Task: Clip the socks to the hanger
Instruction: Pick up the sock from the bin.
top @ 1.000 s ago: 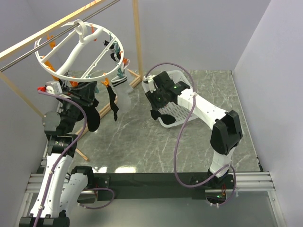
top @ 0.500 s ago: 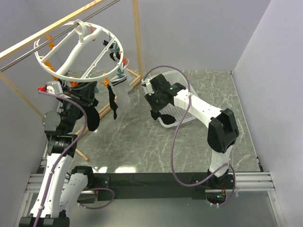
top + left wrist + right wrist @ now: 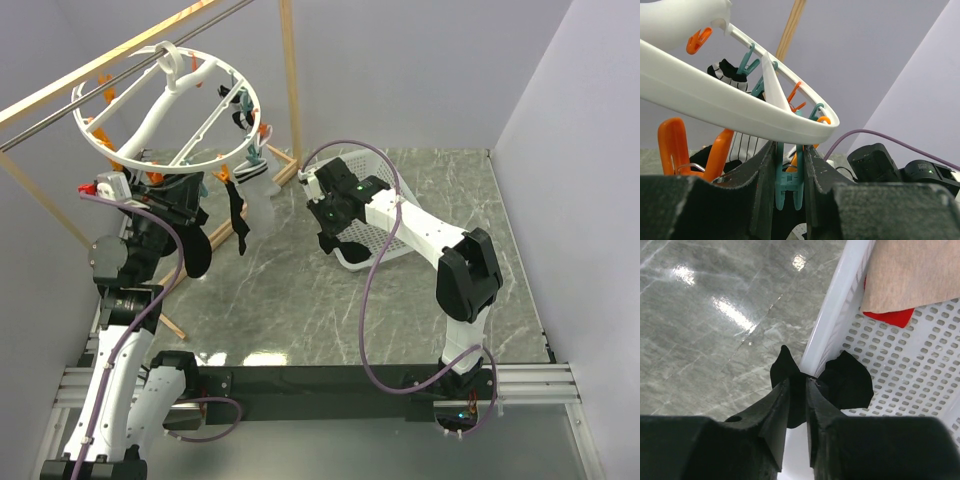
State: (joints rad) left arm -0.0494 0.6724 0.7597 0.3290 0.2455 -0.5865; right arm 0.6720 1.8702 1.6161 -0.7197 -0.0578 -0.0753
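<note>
Right fingers (image 3: 776,412) closing around black sock (image 3: 849,382), marble table (image 3: 705,320), lavender walls (image 3: 400,60)

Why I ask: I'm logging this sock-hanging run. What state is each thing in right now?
Left end effector: shut on teal clip.
Right end effector: closing on black sock.
Black sock: draped over basket rim, not clipped.
Hanger: hooked on rail, tilted.
Hanging sock: clipped to hanger, dangling.
</note>
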